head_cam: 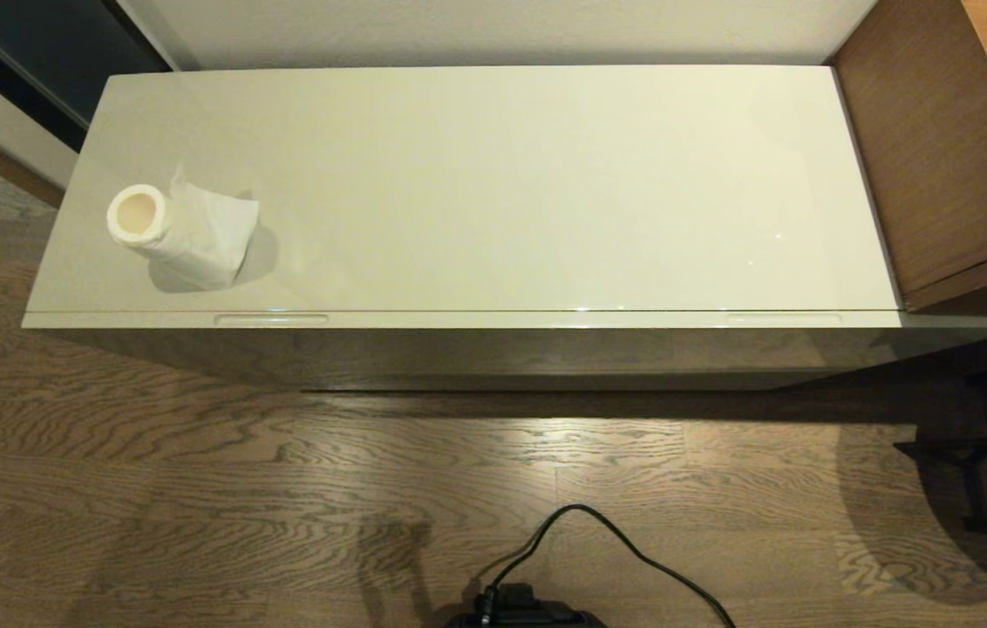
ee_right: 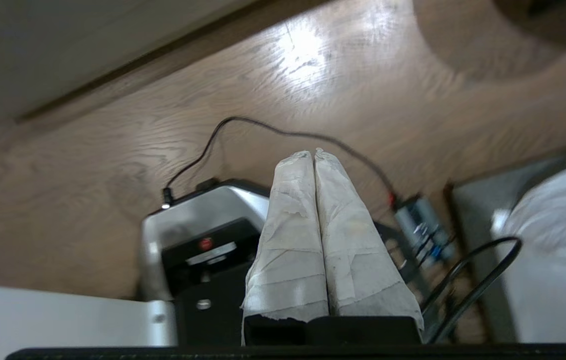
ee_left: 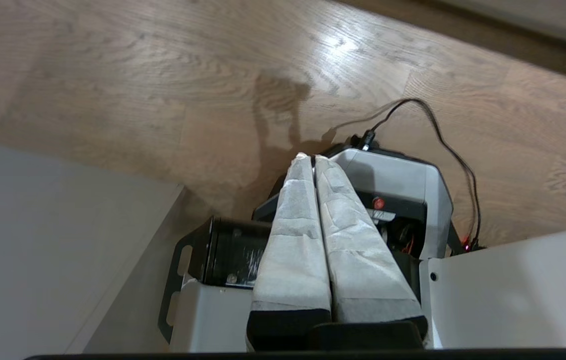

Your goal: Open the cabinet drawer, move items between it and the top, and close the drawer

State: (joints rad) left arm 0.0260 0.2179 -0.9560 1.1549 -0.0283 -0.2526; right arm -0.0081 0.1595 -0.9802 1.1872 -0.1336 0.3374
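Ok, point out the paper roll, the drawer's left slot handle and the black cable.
paper roll (head_cam: 184, 234), head view, on its wrapped side.
left slot handle (head_cam: 271, 319), head view, mid-slot on the drawer's front edge.
black cable (head_cam: 633, 548), head view, mid-run on the floor.

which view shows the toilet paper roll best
The head view: the toilet paper roll lies in full sight on the left end of the top, a loose sheet trailing from it. Neither wrist view shows it; both look down past shut fingers at the wood floor and the robot's base.
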